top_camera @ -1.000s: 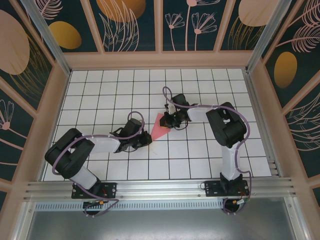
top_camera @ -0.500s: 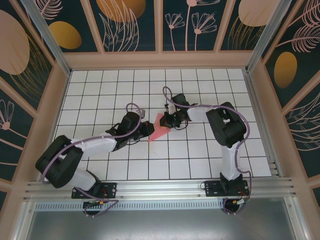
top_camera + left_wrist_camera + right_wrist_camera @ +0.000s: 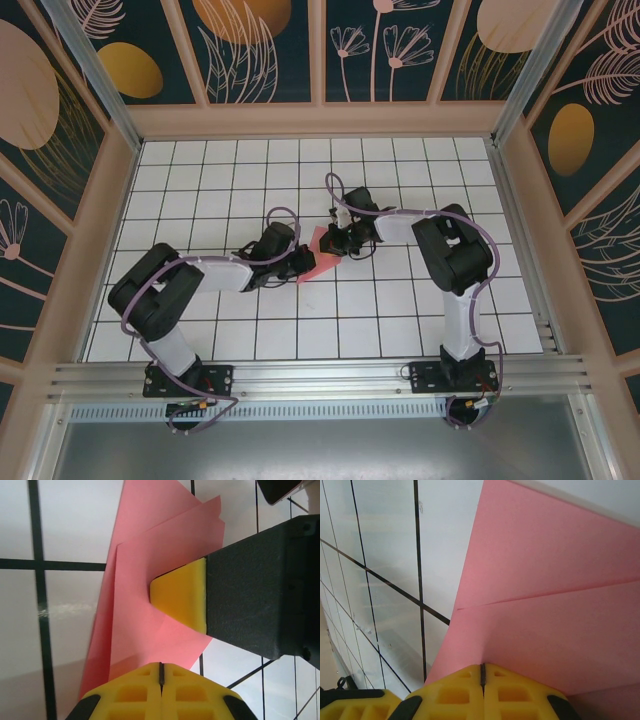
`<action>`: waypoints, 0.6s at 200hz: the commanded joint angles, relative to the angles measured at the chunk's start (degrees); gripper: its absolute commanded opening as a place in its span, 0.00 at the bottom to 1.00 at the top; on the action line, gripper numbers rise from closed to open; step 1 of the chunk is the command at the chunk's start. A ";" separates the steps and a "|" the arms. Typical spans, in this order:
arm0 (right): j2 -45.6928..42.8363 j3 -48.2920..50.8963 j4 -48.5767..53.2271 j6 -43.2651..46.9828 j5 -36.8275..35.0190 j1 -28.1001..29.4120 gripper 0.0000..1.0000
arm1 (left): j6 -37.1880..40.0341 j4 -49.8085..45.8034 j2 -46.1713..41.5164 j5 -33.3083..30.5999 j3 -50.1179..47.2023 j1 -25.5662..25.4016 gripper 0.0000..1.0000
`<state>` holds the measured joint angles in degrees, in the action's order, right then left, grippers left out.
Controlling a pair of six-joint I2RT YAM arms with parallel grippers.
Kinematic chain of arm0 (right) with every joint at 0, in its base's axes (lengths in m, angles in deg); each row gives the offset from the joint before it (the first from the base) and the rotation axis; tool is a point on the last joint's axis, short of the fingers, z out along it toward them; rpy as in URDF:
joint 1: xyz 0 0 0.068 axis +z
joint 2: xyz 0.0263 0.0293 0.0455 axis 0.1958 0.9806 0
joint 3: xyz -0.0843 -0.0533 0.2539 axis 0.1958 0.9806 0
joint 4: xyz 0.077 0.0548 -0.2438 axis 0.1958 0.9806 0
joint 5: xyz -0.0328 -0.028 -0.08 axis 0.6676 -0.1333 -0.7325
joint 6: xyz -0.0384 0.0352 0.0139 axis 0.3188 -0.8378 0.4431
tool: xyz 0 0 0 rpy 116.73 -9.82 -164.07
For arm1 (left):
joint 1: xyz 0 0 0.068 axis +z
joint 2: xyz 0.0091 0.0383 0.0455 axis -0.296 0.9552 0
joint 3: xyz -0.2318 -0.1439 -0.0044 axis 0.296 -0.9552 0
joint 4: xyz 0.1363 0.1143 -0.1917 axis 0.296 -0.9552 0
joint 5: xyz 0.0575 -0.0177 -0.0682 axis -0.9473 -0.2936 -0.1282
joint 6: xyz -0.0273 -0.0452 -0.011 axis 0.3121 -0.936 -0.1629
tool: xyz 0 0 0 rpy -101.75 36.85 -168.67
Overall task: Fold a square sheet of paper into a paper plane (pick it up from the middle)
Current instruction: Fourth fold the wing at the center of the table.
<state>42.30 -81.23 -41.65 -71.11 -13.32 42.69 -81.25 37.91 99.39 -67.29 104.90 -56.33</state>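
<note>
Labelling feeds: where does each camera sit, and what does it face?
Top: above and behind, looking down on the tiled table; left arm, right arm show.
Left wrist: looks down at the pink paper; left gripper shut below, right gripper beyond.
Right wrist: looks down the right gripper at the paper.
Both wrist views share the paper.

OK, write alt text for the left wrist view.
A folded pink-red paper lies on a white table with black grid lines. The left gripper, shut, meets its near edge; the right gripper rests its yellow tip on it from the right.
</note>
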 commanded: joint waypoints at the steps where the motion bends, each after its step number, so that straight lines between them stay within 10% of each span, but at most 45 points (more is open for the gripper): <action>1: 5.96 1.89 6.61 1.78 -7.50 0.31 0.07 | 1.14 -0.81 2.34 1.62 0.90 0.06 0.07; 120: 6.26 2.14 7.94 2.77 -8.61 0.27 0.07 | 4.22 -1.06 -2.80 3.97 -12.56 0.04 0.06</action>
<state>42.45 -81.53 -40.93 -70.04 -13.27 42.67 -78.34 43.31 98.23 -66.79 97.95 -56.33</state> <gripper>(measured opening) 0.074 0.070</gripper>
